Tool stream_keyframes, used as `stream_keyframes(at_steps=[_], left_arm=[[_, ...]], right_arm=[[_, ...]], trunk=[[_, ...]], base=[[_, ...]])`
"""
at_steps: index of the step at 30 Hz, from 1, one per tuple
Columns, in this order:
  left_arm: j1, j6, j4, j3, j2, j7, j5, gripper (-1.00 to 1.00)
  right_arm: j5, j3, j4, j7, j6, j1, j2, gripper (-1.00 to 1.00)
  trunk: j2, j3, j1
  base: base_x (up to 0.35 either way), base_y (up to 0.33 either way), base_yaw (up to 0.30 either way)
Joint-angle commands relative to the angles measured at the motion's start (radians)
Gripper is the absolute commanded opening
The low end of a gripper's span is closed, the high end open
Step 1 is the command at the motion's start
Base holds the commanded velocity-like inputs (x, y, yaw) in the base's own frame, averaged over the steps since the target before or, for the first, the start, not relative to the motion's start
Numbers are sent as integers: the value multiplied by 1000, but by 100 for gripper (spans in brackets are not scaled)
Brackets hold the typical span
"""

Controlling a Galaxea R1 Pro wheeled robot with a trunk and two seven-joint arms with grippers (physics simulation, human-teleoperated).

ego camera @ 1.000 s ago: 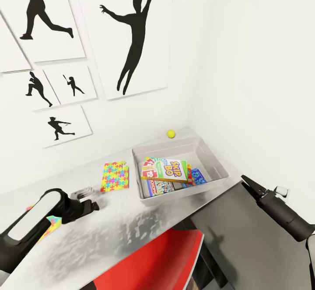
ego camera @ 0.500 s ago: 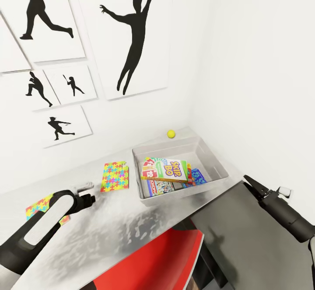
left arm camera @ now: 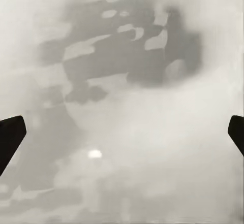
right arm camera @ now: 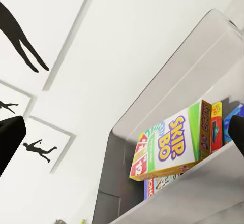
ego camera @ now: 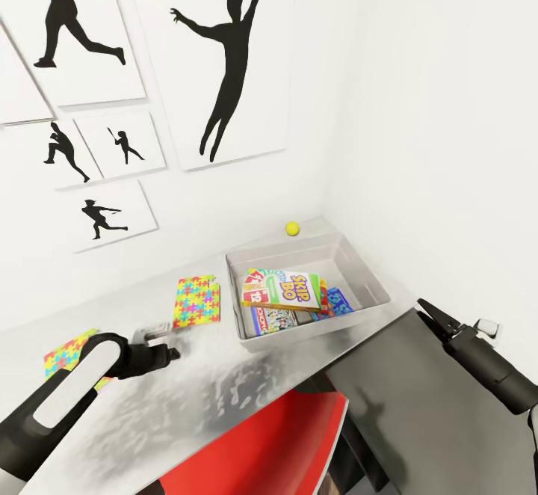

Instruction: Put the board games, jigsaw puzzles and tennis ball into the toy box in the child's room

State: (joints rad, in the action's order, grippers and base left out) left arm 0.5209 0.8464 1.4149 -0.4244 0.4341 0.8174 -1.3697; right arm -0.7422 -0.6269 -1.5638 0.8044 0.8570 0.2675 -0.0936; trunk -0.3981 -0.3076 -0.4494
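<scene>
The table (ego camera: 224, 375) runs along the wall under the black-figure posters (ego camera: 224, 61). The toy box (ego camera: 359, 274) sits toward the corner, with all three board games (ego camera: 288, 291) stacked inside; the SKIP BO box (right arm camera: 170, 142) lies tilted on top, the blue one at its 3 o'clock and a third beneath. The tennis ball (ego camera: 292, 228) rests on the tabletop at the box's 12 o'clock, just beyond the far rim. One puzzle (ego camera: 197, 301) lies flat at the box's 9 o'clock, close beside it but apart. The second puzzle (ego camera: 66, 351) lies farther along at 9 o'clock, partly hidden behind the left arm.

The left gripper (ego camera: 166, 354) hovers low over bare tabletop between the two puzzles, jaws spread wide, holding nothing. The right gripper (ego camera: 427, 310) hangs off the table's near edge at the box's 4 o'clock, pointing at the box; its fingers also sit wide apart and empty. A red chair (ego camera: 276, 443) stands below the table.
</scene>
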Motion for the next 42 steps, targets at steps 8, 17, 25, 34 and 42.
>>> stream_keyframes(at_steps=[8,17,25,34,42], left_arm=[[-62,50,1,154,62,-329,-17,100],[-71,121,-7,275,88,-484,-4,100],[-74,129,-8,314,90,-495,-3,100],[-77,131,-8,317,90,-495,-4,100],[-78,170,-8,321,90,-494,-11,100]], right_arm=[[1,-1,-1,2,5,1,1,100],[0,1,-2,2,5,1,6,100],[-2,1,-9,0,8,1,9,100],[-2,1,-10,2,8,1,12,100],[-1,1,-12,47,6,0,12,100]], trunk=[[-2,-2,-1],[-2,-2,-1],[-2,-2,-1],[-2,-2,-1],[-2,4,-1]], base=[[-72,0,0],[-27,0,0],[-1,0,0],[-54,35,0],[-22,17,0]])
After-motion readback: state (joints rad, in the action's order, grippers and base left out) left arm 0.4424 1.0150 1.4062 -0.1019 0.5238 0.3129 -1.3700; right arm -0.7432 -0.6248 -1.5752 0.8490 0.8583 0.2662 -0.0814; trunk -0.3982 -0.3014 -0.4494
